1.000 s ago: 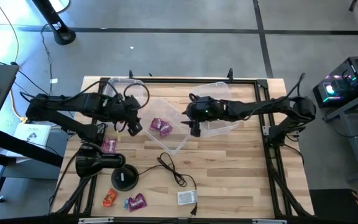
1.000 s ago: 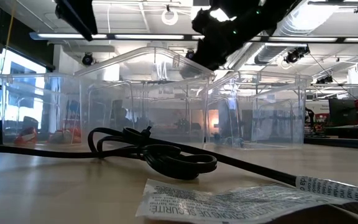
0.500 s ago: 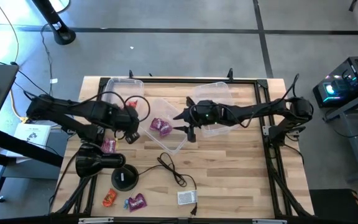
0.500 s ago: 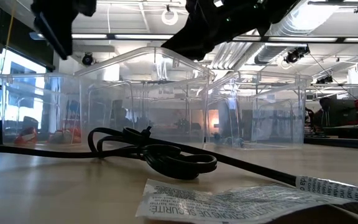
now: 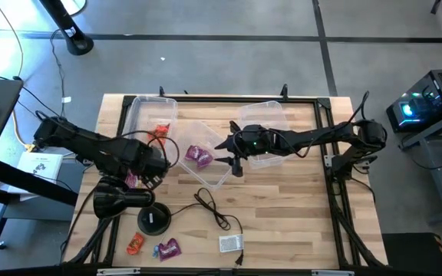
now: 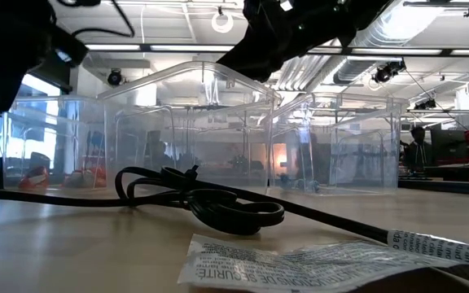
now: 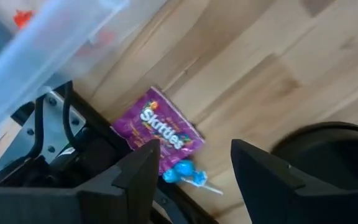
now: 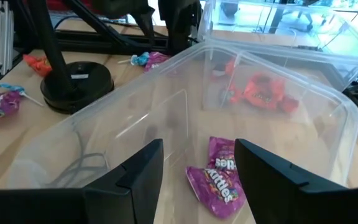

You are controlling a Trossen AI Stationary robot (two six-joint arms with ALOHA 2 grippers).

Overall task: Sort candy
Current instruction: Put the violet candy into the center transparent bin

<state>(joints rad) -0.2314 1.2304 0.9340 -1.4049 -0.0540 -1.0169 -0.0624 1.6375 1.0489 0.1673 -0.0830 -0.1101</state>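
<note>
Light: bright, from ceiling lamps [image 6: 218, 18] overhead
Glare: on clear bins [image 6: 194, 122]
Blur: paper wrapper [image 6: 300, 264] nearest the low camera, soft

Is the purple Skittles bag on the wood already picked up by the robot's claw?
No, the purple Skittles bag lies flat on the wooden table, and the left end effector hangs above it with open fingers, not gripping it.

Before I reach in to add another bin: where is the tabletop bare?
Bare wood lies right of the black cable, below the right clear plastic bin. The left side is crowded: the left gripper over a purple candy packet, and a round black base.
</note>
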